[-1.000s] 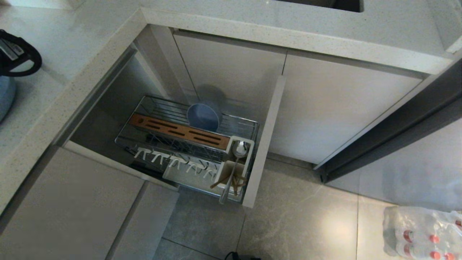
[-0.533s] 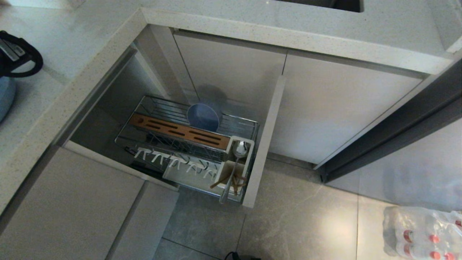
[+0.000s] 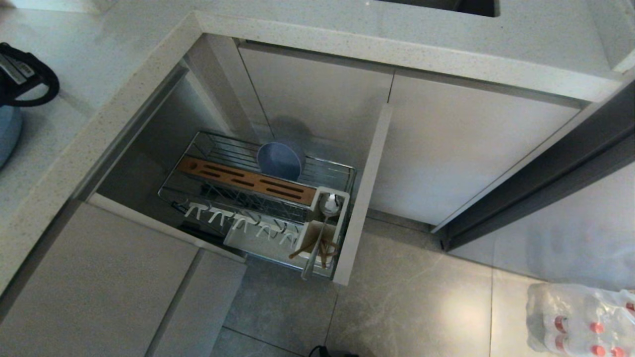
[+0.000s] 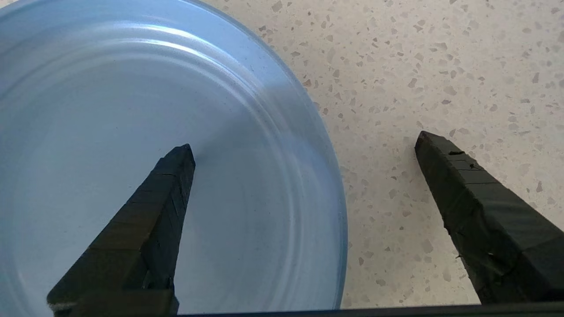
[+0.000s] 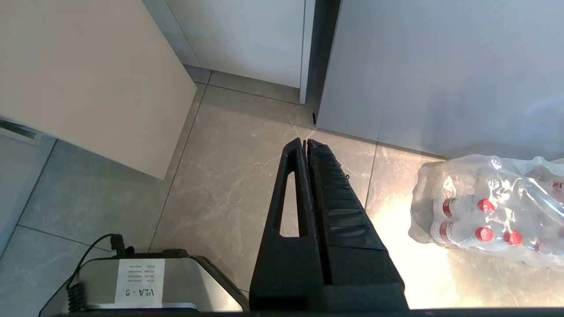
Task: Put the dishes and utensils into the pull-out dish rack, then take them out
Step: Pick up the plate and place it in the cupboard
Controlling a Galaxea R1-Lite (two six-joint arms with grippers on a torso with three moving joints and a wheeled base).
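Plate (image 4: 110,132): matte light blue. Bowl (image 3: 279,160): matching blue. Bench (image 4: 440,66): off-white, grey-brown speckle. Rack strip (image 3: 246,180): brown wood. Utensil cup (image 3: 322,225): white. Spoon (image 3: 325,218): silver. Left claw (image 4: 304,145): black. Bottle caps (image 5: 484,220): red.

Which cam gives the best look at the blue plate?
Left wrist view: the plate fills most of the frame, lying on the speckled counter under the open left gripper. Head view catches only its edge. Right wrist view shows none of it.

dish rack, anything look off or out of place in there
Mostly tidy. The spoon lies slanted across the white utensil cup, handle poking past the dish rack edge. The bowl stands on edge behind the wooden strip, as intended.
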